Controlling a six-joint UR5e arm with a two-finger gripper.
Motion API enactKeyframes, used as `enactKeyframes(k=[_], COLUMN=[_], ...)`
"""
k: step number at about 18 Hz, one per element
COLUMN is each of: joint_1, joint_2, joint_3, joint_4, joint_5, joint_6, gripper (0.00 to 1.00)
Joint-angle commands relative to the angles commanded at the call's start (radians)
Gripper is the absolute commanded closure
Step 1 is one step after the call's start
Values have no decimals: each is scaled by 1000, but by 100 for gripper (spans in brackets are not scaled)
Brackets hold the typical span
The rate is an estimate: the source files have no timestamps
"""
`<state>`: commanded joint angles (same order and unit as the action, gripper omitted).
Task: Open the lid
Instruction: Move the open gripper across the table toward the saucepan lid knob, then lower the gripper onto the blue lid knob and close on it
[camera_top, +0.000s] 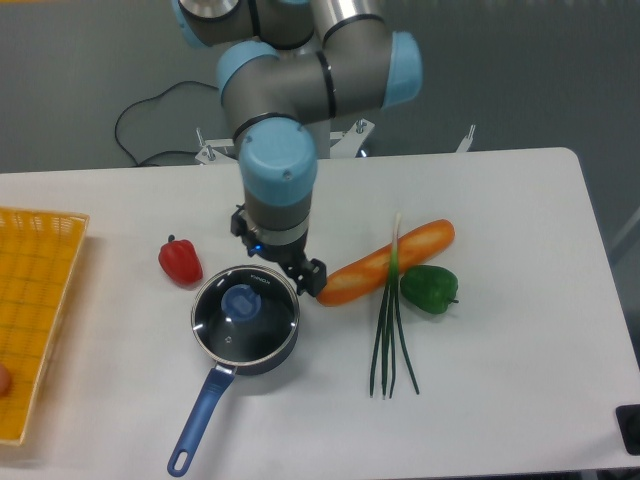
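lid (241, 305) still sitting on the saucepan (247, 322), blue knob up | gripper (283, 262) at the pan's 1 o'clock rim (can't tell if it's spread or closed) | yellow basket (35, 310) at 9 o'clock, contents mostly cropped

We see clear glossy glass lid (245, 318) w/ blue plastic knob (240, 301); matt white table (520, 330); glossy peppers (181, 260).

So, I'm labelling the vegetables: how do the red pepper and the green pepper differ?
The red pepper lies left of the pan, alone; the green pepper lies to the right, beside the baguette and chives. The red looks slightly narrower than the green. Both rest on the white table.
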<state>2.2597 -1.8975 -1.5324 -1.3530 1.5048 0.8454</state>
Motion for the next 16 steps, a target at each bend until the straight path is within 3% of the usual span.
enactKeyframes(k=[6, 16], joint_1=[-25, -52], joint_2=[-32, -66], joint_3=[3, 8], joint_4=[8, 103], joint_5=[3, 83], joint_6=[-39, -35], gripper=[0, 0])
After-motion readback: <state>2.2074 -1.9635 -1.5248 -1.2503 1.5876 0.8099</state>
